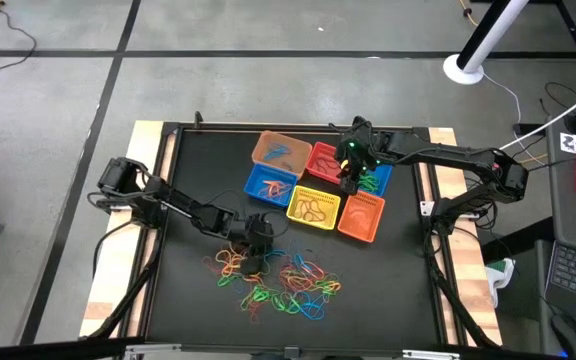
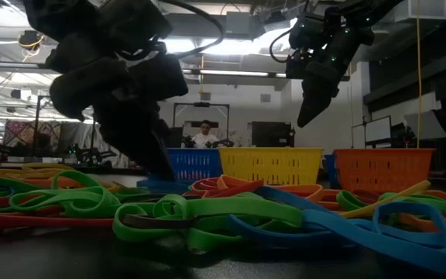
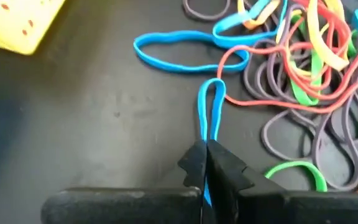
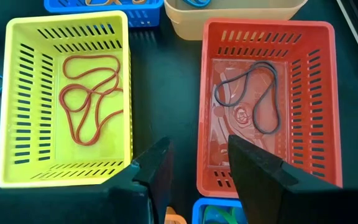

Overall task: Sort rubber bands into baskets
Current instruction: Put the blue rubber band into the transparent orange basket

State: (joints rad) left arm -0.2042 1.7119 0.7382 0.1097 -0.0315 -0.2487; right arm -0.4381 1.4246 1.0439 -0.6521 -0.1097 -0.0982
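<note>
Two grippers are working: the left gripper (image 3: 205,163) is pinching a blue rubber band (image 3: 211,109), while the right gripper (image 4: 197,163) is hovering spread-fingered over the baskets (image 4: 126,93).

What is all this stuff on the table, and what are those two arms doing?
baskets: six in a cluster at the back of the mat; tan, red, two blue, yellow, orange.
rubber bands: many, red, orange, yellow, green, blue, in a loose pile at the front; a few already lie in the baskets.
blue rubber band: one, pinched at one end, on the mat beside the pile.
person: one, far off in the room behind.
left gripper: shut on the blue rubber band, at the pile's edge.
right gripper: open, above the yellow and red baskets.
</note>
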